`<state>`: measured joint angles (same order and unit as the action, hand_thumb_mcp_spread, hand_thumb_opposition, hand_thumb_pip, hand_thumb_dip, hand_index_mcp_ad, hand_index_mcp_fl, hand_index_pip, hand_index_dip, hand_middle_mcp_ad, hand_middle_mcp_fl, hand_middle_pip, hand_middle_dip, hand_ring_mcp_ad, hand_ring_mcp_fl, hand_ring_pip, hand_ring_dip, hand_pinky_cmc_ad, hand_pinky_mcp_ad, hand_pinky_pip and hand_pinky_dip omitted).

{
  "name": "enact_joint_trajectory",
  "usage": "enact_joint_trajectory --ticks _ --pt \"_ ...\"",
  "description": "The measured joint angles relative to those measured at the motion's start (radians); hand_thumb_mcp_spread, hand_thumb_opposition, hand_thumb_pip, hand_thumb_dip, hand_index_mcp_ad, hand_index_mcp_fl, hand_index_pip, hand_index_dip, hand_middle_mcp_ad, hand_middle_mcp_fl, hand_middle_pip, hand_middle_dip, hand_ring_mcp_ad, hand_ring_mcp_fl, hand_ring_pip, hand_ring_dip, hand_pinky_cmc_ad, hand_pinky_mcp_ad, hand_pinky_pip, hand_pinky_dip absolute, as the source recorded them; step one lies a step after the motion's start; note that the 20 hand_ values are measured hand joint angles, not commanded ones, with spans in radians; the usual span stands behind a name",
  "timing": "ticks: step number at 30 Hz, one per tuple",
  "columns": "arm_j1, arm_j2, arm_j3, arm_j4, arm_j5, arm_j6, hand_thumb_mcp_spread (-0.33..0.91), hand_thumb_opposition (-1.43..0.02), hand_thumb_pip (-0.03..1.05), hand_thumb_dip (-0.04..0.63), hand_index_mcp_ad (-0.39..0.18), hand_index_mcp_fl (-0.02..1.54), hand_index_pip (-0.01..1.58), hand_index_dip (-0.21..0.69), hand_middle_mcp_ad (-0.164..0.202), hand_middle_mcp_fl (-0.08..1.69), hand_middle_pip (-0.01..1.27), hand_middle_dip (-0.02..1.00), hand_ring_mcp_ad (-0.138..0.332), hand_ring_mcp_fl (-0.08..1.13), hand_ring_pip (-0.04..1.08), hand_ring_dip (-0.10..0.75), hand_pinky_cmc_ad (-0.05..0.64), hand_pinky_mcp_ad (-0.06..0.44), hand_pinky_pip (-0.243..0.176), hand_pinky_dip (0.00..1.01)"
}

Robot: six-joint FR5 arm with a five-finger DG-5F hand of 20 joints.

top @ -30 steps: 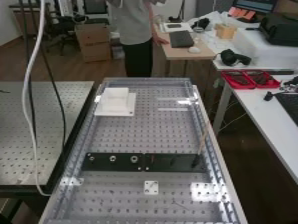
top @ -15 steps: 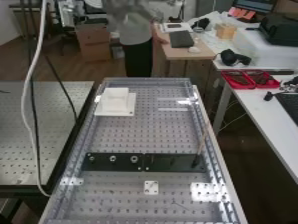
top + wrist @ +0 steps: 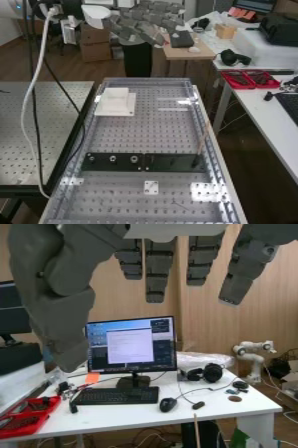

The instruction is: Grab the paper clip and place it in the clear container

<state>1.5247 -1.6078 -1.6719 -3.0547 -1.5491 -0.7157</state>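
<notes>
All the fingers of the robot hand are spread and nearly straight, high and well beyond the black strip. Near side of the strip: a small white plate and a thin wire, too faint to confirm as the paper clip. Far side: a white block.

White block on perforated bench; dark strip with rings nearer camera.
</notes>
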Motion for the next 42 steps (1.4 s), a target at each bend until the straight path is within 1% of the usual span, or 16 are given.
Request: enact_joint_trajectory --ticks 4,6,8,10,12,15,18,20,23,26,29,31,32,34,36,42 --pt "-0.015 -0.01 -0.007 0.01 -0.017 0.006 0.4 -0.8 0.56 0.253 -0.038 0.01 0.09 -0.01 0.003 0.37 0.14 0.4 0.152 0.03 0.1 0.136 0.379 0.312 -0.091 0.39" --pt "-0.022 -0.013 -0.011 0.02 -0.026 0.012 0.4 -0.8 0.63 0.253 -0.044 0.03 0.1 -0.023 0.002 0.4 0.14 0.43 0.159 0.03 0.11 0.143 0.379 0.311 -0.091 0.38" --pt "-0.03 -0.016 -0.016 0.032 -0.036 0.018 0.42 -0.8 0.63 0.269 -0.045 0.02 0.1 -0.024 0.0 0.4 0.14 0.45 0.164 0.05 0.1 0.148 0.38 0.311 -0.091 0.36" --pt "-0.042 -0.02 -0.023 0.047 -0.05 0.028 0.42 -0.81 0.63 0.269 -0.042 0.02 0.1 -0.04 0.0 0.4 0.14 0.47 0.148 0.06 0.1 0.164 0.38 0.311 -0.091 0.35" --pt "-0.05 -0.025 -0.026 0.054 -0.061 0.032 0.43 -0.8 0.64 0.269 -0.045 0.02 0.1 -0.044 0.0 0.4 0.14 0.48 0.148 0.08 0.1 0.164 0.382 0.302 -0.091 0.35" --pt "-0.065 -0.031 -0.03 0.068 -0.079 0.041 0.43 -0.8 0.64 0.281 -0.056 0.03 0.1 -0.049 0.002 0.4 0.14 0.51 0.147 0.14 0.1 0.208 0.382 0.297 -0.089 0.32" --pt "-0.079 -0.036 -0.036 0.086 -0.097 0.049 0.45 -0.81 0.67 0.295 -0.063 0.03 0.1 -0.051 0.0 0.4 0.2 0.53 0.148 0.16 0.1 0.227 0.384 0.293 -0.082 0.3" --pt "-0.091 -0.04 -0.04 0.099 -0.11 0.056 0.46 -0.8 0.7 0.298 -0.063 0.02 0.1 -0.051 0.0 0.39 0.23 0.54 0.127 0.18 0.11 0.241 0.365 0.291 -0.073 0.28" --pt "-0.108 -0.046 -0.048 0.122 -0.127 0.063 0.48 -0.8 0.7 0.3 -0.075 0.04 0.1 -0.051 0.0 0.39 0.29 0.56 0.131 0.2 0.1 0.257 0.363 0.295 -0.04 0.25" --pt "-0.125 -0.055 -0.057 0.146 -0.148 0.07 0.48 -0.81 0.7 0.3 -0.077 0.04 0.1 -0.059 -0.002 0.42 0.35 0.57 0.133 0.21 0.11 0.288 0.361 0.291 -0.028 0.24" --pt "-0.15 -0.069 -0.065 0.182 -0.173 0.085 0.49 -0.8 0.7 0.3 -0.087 0.04 0.1 -0.066 -0.002 0.45 0.38 0.57 0.117 0.25 0.1 0.304 0.363 0.295 -0.026 0.21" --pt "-0.175 -0.088 -0.066 0.208 -0.197 0.099 0.49 -0.8 0.7 0.298 -0.089 0.06 0.1 -0.066 -0.003 0.44 0.4 0.57 0.113 0.27 0.1 0.307 0.344 0.298 -0.024 0.21" --pt "-0.181 -0.093 -0.066 0.212 -0.203 0.102 0.49 -0.8 0.71 0.298 -0.089 0.07 0.11 -0.073 -0.005 0.45 0.42 0.57 0.117 0.27 0.1 0.307 0.347 0.286 -0.024 0.21" --pt "-0.209 -0.119 -0.06 0.224 -0.231 0.116 0.5 -0.81 0.71 0.316 -0.096 0.08 0.11 -0.073 -0.005 0.47 0.44 0.58 0.117 0.28 0.1 0.34 0.346 0.278 -0.028 0.19" --pt "-0.229 -0.139 -0.053 0.23 -0.252 0.127 0.5 -0.81 0.71 0.316 -0.103 0.09 0.12 -0.082 -0.002 0.46 0.46 0.57 0.119 0.29 0.1 0.354 0.351 0.278 -0.012 0.2" --pt "-0.292 -0.203 -0.032 0.263 -0.317 0.171 0.52 -0.82 0.71 0.316 -0.105 0.13 0.12 -0.082 -0.014 0.48 0.54 0.6 0.087 0.34 0.1 0.405 0.344 0.265 -0.01 0.2"
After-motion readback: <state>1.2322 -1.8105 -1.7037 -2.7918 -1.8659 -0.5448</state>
